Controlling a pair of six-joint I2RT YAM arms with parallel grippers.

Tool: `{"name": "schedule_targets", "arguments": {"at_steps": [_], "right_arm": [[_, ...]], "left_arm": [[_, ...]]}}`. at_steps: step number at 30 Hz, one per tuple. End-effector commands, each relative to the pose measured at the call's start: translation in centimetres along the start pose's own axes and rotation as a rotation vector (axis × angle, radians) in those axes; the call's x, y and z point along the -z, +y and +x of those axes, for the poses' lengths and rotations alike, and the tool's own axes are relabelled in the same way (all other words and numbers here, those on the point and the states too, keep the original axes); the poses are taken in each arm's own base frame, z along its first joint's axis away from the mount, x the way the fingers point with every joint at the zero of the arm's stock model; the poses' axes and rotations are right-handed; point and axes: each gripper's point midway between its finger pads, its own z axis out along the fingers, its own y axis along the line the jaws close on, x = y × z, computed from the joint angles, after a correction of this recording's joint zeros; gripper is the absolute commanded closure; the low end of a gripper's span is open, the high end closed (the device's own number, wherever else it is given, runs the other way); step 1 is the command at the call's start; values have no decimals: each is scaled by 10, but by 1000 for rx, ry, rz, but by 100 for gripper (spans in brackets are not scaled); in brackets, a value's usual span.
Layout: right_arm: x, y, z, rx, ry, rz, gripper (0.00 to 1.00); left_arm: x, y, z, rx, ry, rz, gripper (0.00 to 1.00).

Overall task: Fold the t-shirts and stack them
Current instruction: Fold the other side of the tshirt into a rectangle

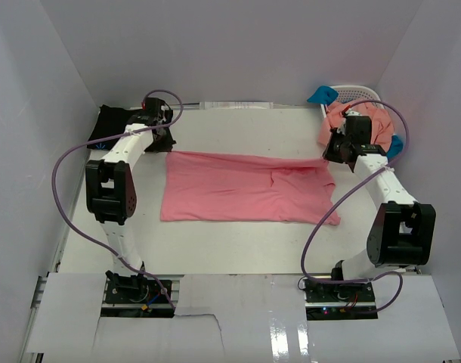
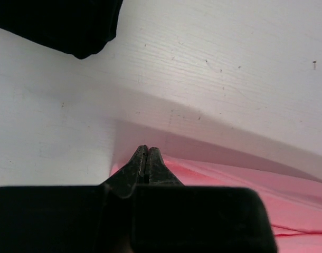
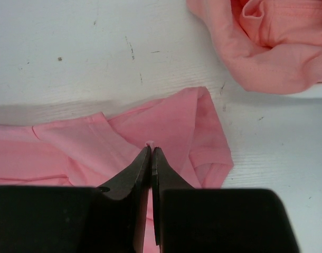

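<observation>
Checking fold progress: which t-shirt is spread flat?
The rose-pink cloth t-shirt, mid-table; the black t-shirt is tucked far left, the salmon-orange and bright blue t-shirts are heaped at the white lattice basket.

White walls (image 1: 230, 45) box a white table (image 1: 230, 238) — bright.

Rose-pink t-shirt (image 1: 245, 189), black t-shirt (image 1: 113, 125), salmon-orange t-shirt (image 1: 366, 119), blue t-shirt (image 1: 322, 95), white basket (image 1: 360, 92)

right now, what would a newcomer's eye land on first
A pink shirt lies spread across the table, its far corners pinched by the shut left tool and right tool. A black shirt sits at the far left corner. At far right, a basket spills a salmon shirt and a blue shirt.
</observation>
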Motion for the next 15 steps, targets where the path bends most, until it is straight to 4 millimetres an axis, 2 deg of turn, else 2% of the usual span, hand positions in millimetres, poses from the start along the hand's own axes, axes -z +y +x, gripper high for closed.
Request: {"name": "schedule_targets", "arguments": {"at_steps": [1,2,7,15], "right_arm": [[14,-1,-8,-13,-44,11,92],[15,-13,-9,-30,-47,33,92],[22,-17,-7,-40,-43,41,92],[29,-22,8,-49,-13,54,92]], "left_arm": [[29,-11,-18,-2,-70,62,100],[28,-11,-16,-4,-67,61,100],[33,-6,-7,-10,-61,49,100],[39,0,6,-17,-54,38,100]]}}
